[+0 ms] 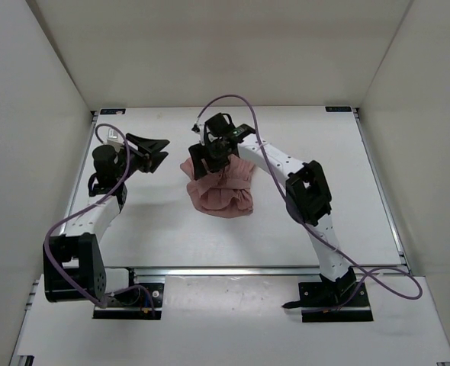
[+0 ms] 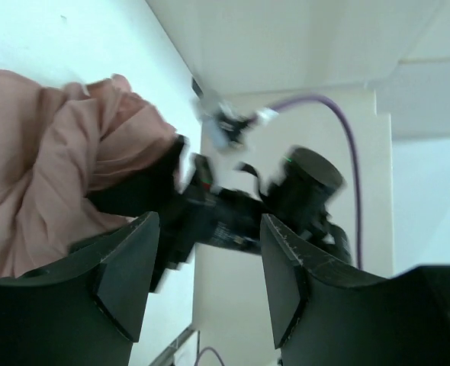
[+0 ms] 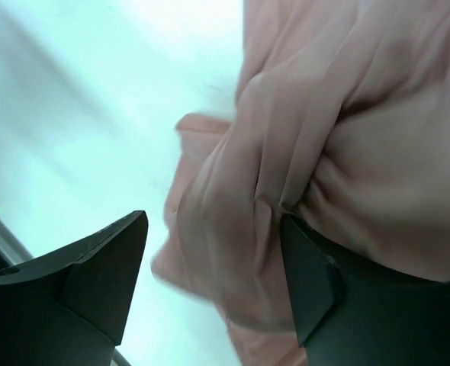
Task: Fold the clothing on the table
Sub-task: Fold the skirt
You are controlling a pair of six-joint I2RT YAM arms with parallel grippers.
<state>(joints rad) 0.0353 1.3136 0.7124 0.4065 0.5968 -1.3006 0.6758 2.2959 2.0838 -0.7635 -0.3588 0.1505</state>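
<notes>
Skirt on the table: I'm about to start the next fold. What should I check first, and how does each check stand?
1. Left end effector open and empty: ok.
2. Left end effector clear of the skirt: ok, it is over bare table beside the skirt.
3. Right end effector open: ok, fingers apart.
4. Right end effector free of fabric: cannot tell, cloth lies against one finger.
5. Skirt lying flat: not ok, bunched in a heap.
6. Skirt wholly on the table: ok.
</notes>
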